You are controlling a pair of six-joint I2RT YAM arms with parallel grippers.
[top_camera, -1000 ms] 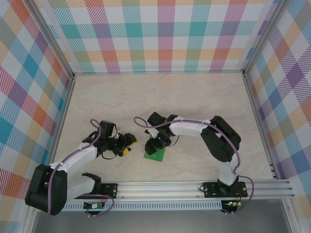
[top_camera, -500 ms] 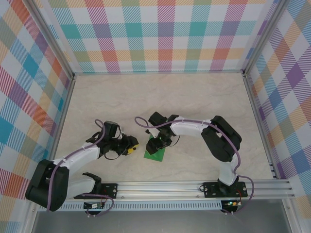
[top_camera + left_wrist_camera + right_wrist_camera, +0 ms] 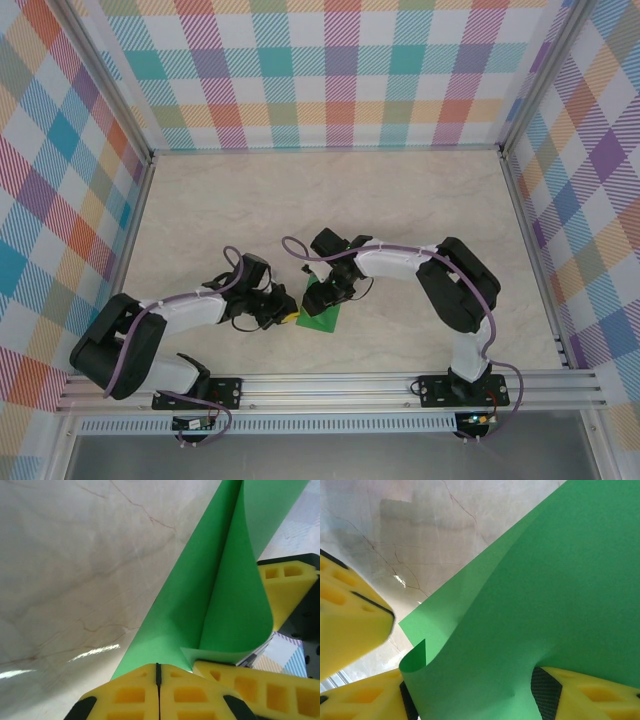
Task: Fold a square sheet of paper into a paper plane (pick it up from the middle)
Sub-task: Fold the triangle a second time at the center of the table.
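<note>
The square sheet of paper, bright green, lies on the marble table near the front middle, with one part bent up. In the left wrist view the sheet has a flap curling upward on the right. My left gripper sits at the sheet's left edge, and its yellow fingers are pressed together with nothing visible between them. My right gripper is over the sheet's far side. Its fingers stand apart, and the curled paper runs up between them. No paper plane shape is visible.
The marble table stretches back to checkered walls on three sides. An aluminium rail with both arm bases runs along the near edge. The two grippers are close together, and a left finger shows beside the right jaws.
My left arm has slid right up to the sheet's left edge and its gripper has gone from open to shut. The right gripper has narrowed a little and stayed over the paper.
</note>
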